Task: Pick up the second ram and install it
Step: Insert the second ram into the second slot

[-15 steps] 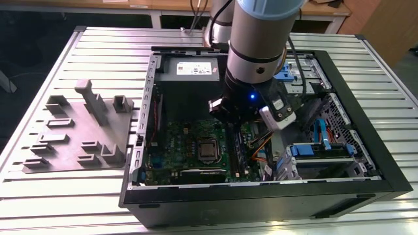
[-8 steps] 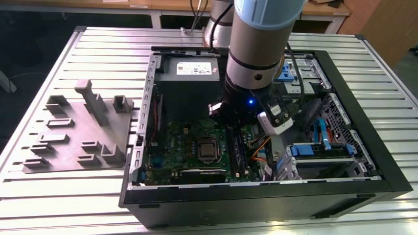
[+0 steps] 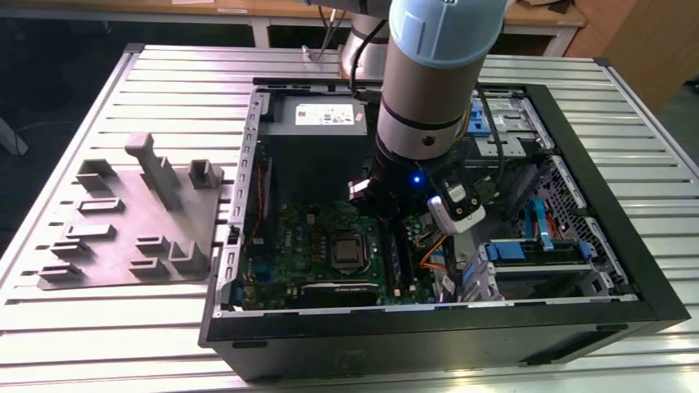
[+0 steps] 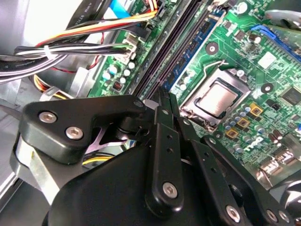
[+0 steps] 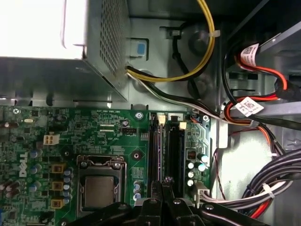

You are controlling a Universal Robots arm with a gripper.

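Slatted metal table [image 3: 110,327] bearing an open black computer case [image 3: 437,337], with a grey moulded tray [image 3: 120,205] at its 9 o'clock. Exterior view: the pale blue-and-silver robot arm [image 3: 431,74] reaches into the case. The second ram [image 3: 395,264], a thin dark circuit-board stick, stands on edge at 3 o'clock of the silver processor socket [image 3: 347,250], its long axis running 12 to 6 o'clock. Second wrist view: the black gripper [image 4: 164,96], its fingers nearly together, appears to pinch the stick's upper edge beside a blue memory slot [image 4: 200,49]. First wrist view: the same grasp, with the stick parallel to the slots. Step judged: insertion, which calls for straight, level pressure.
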